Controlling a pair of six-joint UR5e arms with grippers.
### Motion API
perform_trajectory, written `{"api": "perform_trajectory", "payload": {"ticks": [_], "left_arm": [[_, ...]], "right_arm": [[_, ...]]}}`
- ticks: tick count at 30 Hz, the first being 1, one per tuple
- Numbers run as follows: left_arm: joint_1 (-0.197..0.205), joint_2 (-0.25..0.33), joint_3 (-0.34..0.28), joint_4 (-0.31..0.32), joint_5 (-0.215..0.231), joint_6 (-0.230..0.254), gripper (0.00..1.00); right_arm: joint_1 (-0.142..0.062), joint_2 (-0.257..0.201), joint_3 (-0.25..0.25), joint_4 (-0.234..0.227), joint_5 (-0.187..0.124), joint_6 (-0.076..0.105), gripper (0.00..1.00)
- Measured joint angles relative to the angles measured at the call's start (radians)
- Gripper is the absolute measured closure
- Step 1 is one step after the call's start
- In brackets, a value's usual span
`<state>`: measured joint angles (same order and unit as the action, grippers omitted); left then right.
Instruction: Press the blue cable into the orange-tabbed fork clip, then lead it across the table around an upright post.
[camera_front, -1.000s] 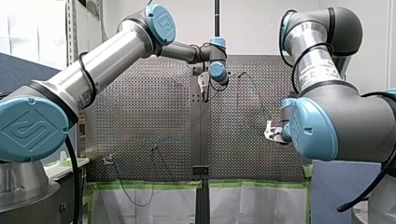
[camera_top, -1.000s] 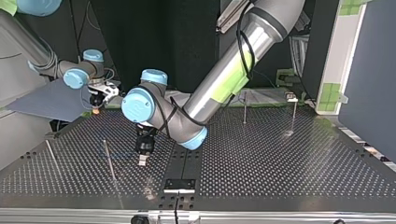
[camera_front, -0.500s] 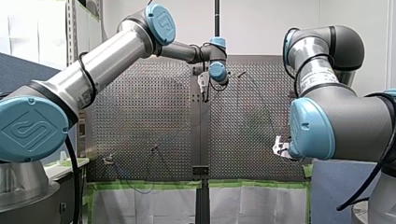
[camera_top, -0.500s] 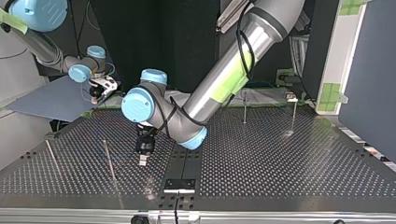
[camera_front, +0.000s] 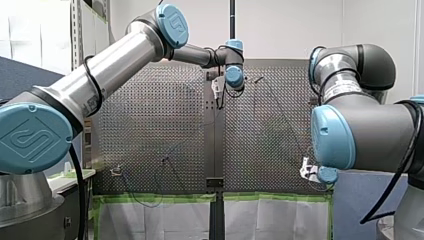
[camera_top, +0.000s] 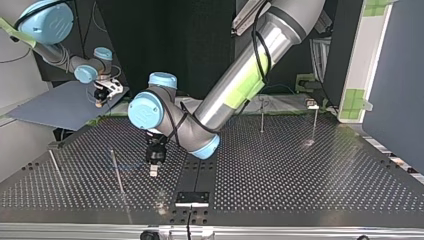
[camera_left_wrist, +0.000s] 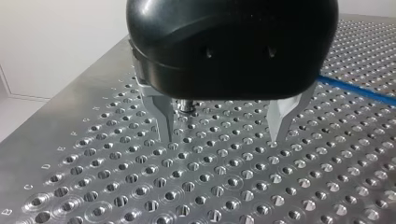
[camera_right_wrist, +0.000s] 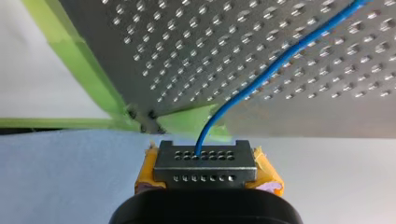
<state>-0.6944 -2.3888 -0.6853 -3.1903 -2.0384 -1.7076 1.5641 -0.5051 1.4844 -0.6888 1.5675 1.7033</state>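
Just off the table, the right tool pinched the blue cable; the left tool was spread apart. Tugging hard could pull it loose.

Front cam sits behind and above the arms, looking over the perforated table. Top cam is across it, low, facing back at them, so sides flip; both share the table and both arms. Left wrist cam hangs close over the holes behind the left tool, right wrist cam peers along the right tool at the table's edge
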Motion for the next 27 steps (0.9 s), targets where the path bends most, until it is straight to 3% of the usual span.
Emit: {"api": "perform_trajectory", "payload": {"ticks": [12,21,27], "left_arm": [[-0.016,0.0,0.0,-0.03,-0.051,-0.013,0.0],[-0.02,0.0,0.001,-0.106,-0.099,-0.091,0.0],[-0.024,0.0,0.0,-0.171,-0.083,-0.155,0.0]], "right_arm": [[-0.025,0.014,-0.017,-0.008,-0.014,-0.006,1.0],[-0.029,0.015,-0.021,0.003,-0.023,-0.006,1.0],[-0.029,0.015,-0.022,0.013,-0.024,-0.008,1.0]]}}
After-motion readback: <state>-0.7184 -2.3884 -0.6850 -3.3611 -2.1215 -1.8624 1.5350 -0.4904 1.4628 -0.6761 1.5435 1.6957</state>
